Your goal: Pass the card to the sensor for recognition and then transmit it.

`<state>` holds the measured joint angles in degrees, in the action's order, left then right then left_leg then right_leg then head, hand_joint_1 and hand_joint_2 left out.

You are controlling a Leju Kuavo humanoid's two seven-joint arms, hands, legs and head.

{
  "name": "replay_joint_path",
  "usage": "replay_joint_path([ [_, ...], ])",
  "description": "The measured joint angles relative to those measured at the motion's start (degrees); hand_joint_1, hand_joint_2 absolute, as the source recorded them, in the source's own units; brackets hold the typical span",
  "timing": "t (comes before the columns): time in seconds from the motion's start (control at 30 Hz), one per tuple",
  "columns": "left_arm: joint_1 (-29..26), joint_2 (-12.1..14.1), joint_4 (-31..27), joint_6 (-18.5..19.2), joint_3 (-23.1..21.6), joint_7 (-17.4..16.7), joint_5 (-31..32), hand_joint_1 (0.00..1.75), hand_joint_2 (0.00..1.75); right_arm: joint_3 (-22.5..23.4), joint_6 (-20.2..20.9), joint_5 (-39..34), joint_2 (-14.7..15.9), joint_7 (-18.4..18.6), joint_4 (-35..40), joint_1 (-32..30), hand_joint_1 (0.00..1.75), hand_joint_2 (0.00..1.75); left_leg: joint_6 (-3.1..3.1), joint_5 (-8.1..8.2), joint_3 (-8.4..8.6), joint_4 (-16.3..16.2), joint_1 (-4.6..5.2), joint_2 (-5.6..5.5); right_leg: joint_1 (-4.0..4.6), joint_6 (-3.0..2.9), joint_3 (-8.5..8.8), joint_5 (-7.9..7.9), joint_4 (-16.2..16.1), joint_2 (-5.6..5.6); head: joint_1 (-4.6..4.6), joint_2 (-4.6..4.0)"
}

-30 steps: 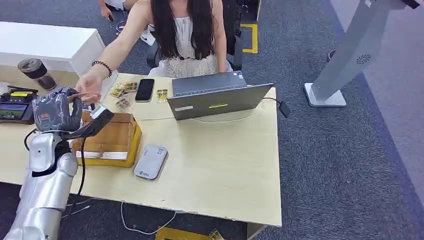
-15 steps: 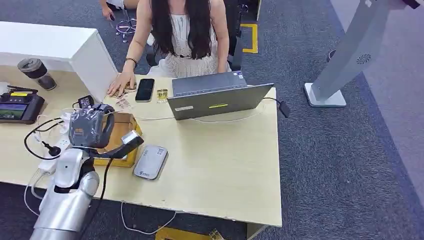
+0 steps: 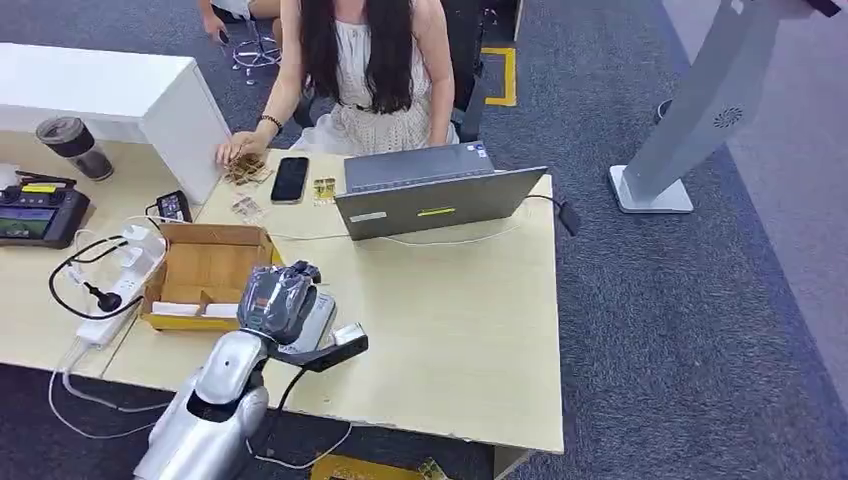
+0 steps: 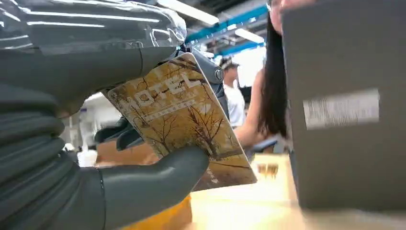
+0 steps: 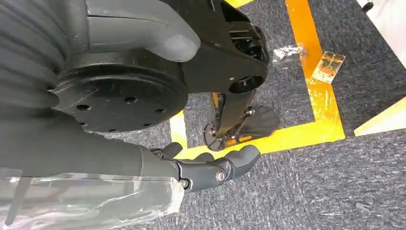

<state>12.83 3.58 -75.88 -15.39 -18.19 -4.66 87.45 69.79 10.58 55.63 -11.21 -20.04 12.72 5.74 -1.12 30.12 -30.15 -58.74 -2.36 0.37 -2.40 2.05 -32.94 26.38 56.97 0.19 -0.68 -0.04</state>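
Left hand [image 3: 280,298] over the sensor [image 3: 318,320] grips a card [image 4: 184,120].

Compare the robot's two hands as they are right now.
The left robot hand is raised over the desk, beside the cardboard box; the right robot hand hangs above the carpeted floor. The left robot hand pinches a hotel card between thumb and fingers; the right robot hand holds nothing. Both have a clear plastic wrap.
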Motion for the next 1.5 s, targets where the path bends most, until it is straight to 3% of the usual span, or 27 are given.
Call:
replay_joint_path([
  [0.23, 0.4, -1.1, 4.9, 1.0, -0.4, -0.7, 0.3, 1.75, 1.75, -0.2, 0.0, 0.2, -0.1, 0.1, 0.0, 0.1, 0.0, 1.75, 0.0, 0.0, -0.01, 0.0, -0.01, 0.01, 0.0, 0.0, -0.01, 0.0, 0.0, 0.01, 0.02, 0.0],
  [0.47, 1.9, -2.0, 11.1, 5.0, -0.2, -6.7, 2.4, 1.75, 1.75, -0.8, 0.0, 0.3, -0.1, 1.2, 0.0, 0.1, 0.0, 1.75, 0.0, -0.01, -0.02, 0.0, -0.01, -0.04, -0.01, 0.0, 0.05, 0.0, 0.0, -0.07, 0.0, 0.0],
  [0.83, 4.4, -2.5, 14.8, 8.1, 0.9, -10.4, 2.6, 1.75, 1.75, -1.2, 0.0, 0.3, -0.1, 2.0, 0.0, 0.1, 0.0, 1.75, 0.0, -0.02, 0.25, 0.0, -0.01, -0.04, -0.01, 0.0, 0.36, 0.0, 0.0, -0.07, 0.02, 0.0],
  [1.17, 4.6, -2.9, 15.3, 8.1, 1.7, -10.5, 2.6, 1.75, 1.75, -1.2, 0.0, 0.3, -0.1, 2.0, 0.0, 0.1, 0.0, 1.75, 0.0, -0.07, 0.33, 0.0, -0.01, -0.05, -0.01, 0.0, 0.45, -0.01, 0.0, -0.07, 0.02, 0.0],
  [1.5, 5.0, -2.3, 10.5, 1.4, 3.3, -6.1, 1.3, 1.75, 1.75, -1.2, 0.0, 0.3, 0.0, 1.0, 0.0, -0.1, 0.0, 1.75, 0.03, -0.13, 0.18, 0.0, -0.02, -0.06, 0.01, 0.0, 0.27, -0.05, 0.0, -0.08, 0.0, 0.0],
])
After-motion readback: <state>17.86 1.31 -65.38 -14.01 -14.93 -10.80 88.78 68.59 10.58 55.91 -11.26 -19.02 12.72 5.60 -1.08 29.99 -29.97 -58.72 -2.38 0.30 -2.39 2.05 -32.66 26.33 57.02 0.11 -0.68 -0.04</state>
